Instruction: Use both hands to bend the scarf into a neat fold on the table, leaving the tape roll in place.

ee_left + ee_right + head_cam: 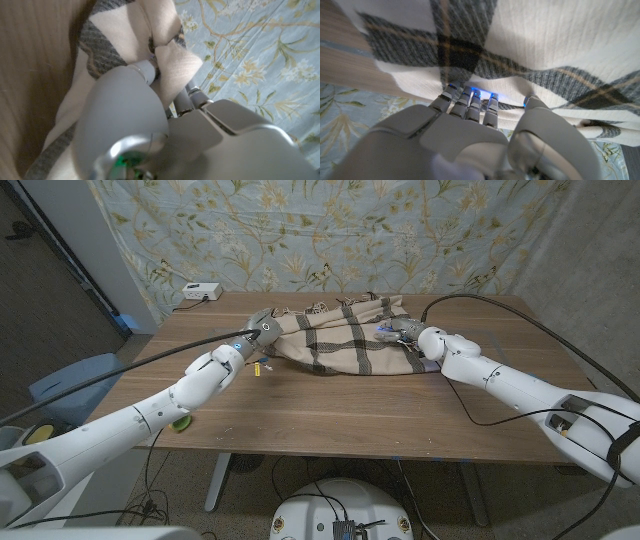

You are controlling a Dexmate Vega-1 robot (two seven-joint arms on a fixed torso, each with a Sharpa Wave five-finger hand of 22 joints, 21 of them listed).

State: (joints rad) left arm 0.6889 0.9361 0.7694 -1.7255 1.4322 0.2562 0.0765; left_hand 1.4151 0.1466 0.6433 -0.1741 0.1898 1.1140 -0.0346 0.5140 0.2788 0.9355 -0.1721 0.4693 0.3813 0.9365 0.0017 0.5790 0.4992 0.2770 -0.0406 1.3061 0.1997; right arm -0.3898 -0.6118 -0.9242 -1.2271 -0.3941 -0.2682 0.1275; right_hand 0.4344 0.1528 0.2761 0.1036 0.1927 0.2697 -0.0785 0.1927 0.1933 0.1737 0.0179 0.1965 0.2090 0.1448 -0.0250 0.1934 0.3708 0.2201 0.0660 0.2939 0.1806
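Plaid scarf (pixel 335 335) bunched across table's (pixel 330 405) far middle, long axis left-right, left hand (pixel 262 332) pinching its left end, right hand (pixel 405 332) with fingers (pixel 470 102) tucked under right edge, not gripping, both equally near.

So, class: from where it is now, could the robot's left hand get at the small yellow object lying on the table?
Probably yes. The left hand grips the scarf at its end, and the yellow object lies on bare table close beside that arm; nothing seems to block it, but the hand must release the scarf first.
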